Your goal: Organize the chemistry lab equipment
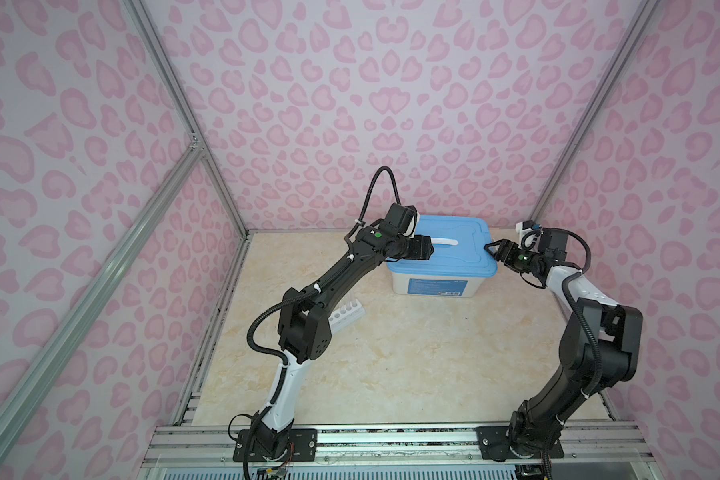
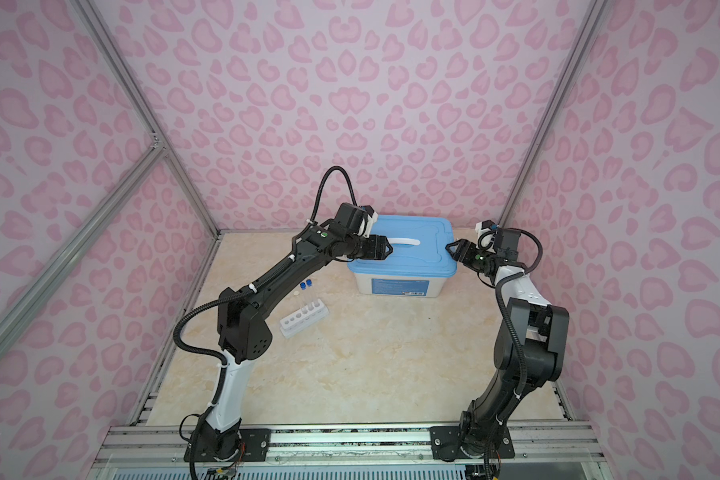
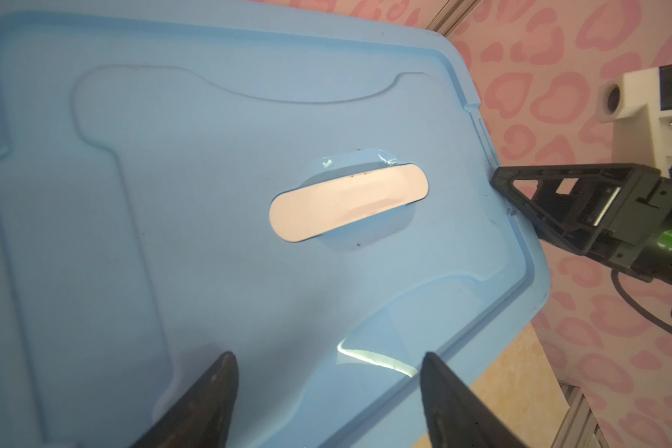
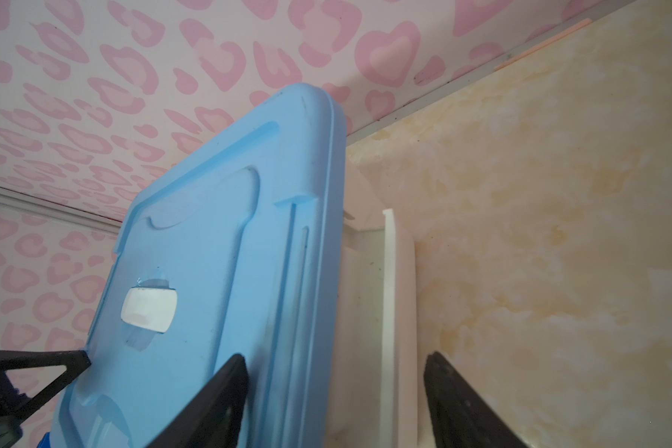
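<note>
A white six-hole rack lies on the table left of the middle, half hidden behind my left arm in a top view. Slim clear test tubes stand in it, two with blue caps and one with a white cap. My left gripper hangs open over the left part of the bin's blue lid, holding nothing. My right gripper is open at the lid's right edge. One of its fingers is over the lid and the other is outside the bin's white rim.
The big white bin with its blue lid stands at the back middle, close to the rear wall. A white handle sits in the lid's middle. Pink patterned walls close in the table on three sides.
</note>
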